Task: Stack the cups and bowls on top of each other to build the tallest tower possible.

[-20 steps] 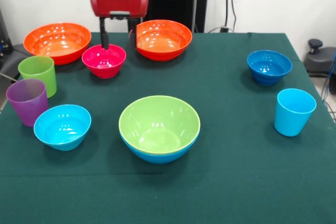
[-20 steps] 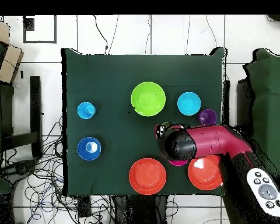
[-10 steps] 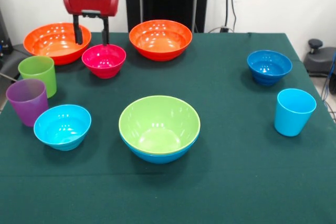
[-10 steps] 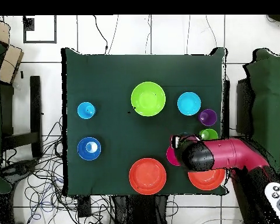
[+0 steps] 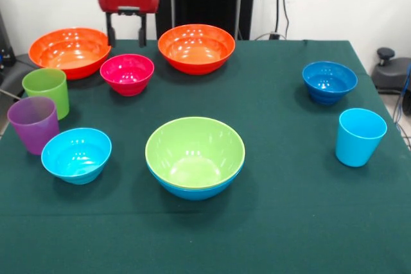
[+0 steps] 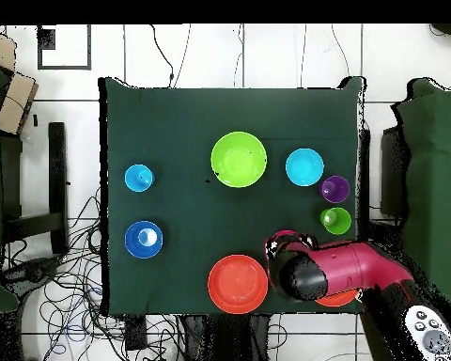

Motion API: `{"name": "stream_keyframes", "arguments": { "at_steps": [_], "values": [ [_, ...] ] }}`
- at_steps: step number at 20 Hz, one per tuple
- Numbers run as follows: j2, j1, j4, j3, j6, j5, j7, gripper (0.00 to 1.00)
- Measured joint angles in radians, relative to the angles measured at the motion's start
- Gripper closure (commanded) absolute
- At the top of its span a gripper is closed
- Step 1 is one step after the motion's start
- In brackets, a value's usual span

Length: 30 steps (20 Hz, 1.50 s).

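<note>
Your gripper (image 5: 126,35) is hanging empty with its fingers spread, above the magenta bowl (image 5: 127,73) and between the two orange bowls (image 5: 196,47). From overhead the arm (image 6: 337,273) is hiding that magenta bowl. The tower (image 5: 194,156), lime green bowl nested in blue, is sitting mid-table; front shows both, overhead only green.

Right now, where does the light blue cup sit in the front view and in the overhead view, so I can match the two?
Front view: the light blue cup stands at the right side, nearer the camera than the dark blue bowl.
Overhead view: the light blue cup is at the left side, above the dark blue bowl.
Shared landmark: the tower's lime green bowl at mid-table.
</note>
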<state>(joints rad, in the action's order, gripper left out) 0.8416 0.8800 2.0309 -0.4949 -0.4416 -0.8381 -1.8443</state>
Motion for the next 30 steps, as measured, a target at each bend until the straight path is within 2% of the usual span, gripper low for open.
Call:
{"name": "stream_keyframes", "arguments": {
  "at_steps": [6,7,13,17,23,30],
  "values": [
    [-0.003,-0.078,0.014,0.042,0.031,-0.001,0.000,0.00],
    [-0.010,-0.107,0.014,0.061,0.048,-0.001,0.000,0.00],
    [-0.043,-0.154,0.014,0.111,0.108,-0.001,0.000,0.00],
    [-0.072,-0.146,0.014,0.130,0.142,-0.001,0.000,0.00],
    [-0.132,-0.099,0.013,0.144,0.173,-0.009,0.000,0.00],
    [-0.157,-0.005,0.013,0.141,0.174,-0.009,0.000,0.00]
  ]
}}
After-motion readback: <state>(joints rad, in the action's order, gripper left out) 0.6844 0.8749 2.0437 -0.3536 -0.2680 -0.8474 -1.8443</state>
